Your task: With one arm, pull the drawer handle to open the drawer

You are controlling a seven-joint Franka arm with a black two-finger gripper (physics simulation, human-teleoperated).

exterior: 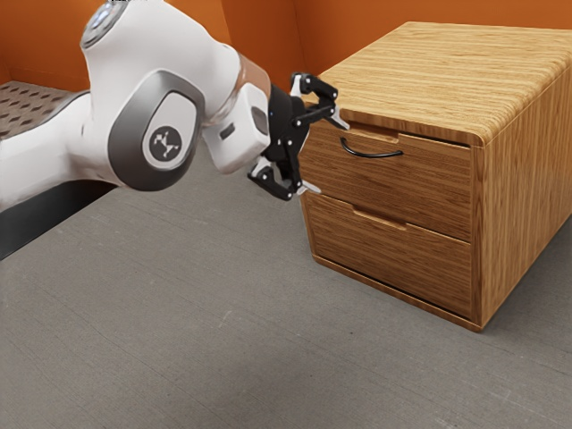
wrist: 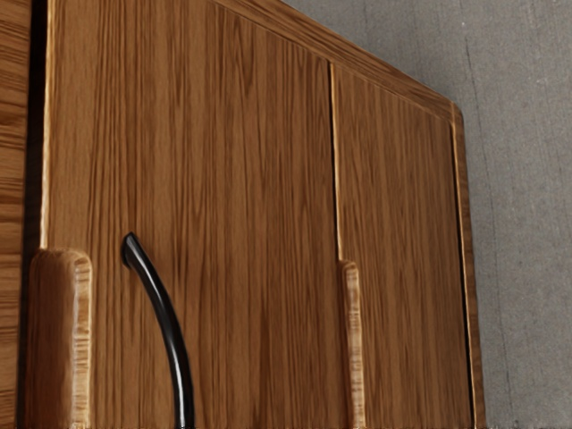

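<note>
End effector, fingers apart, just beside the black handle of the top drawer

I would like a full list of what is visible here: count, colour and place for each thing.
cabinet: one, light brown wood, at the exterior view's right.
upper drawer: one, same wood, top of the cabinet's front.
lower drawer: one, same wood, under the upper drawer.
handle: one, black, curved, on the upper drawer.
surface: one, grey, beneath the cabinet.
wall: one, orange, behind the cabinet.
arm: one, white and grey, coming from the exterior view's left.
gripper: one, black, open, near the handle's end, not closed on it.
</note>
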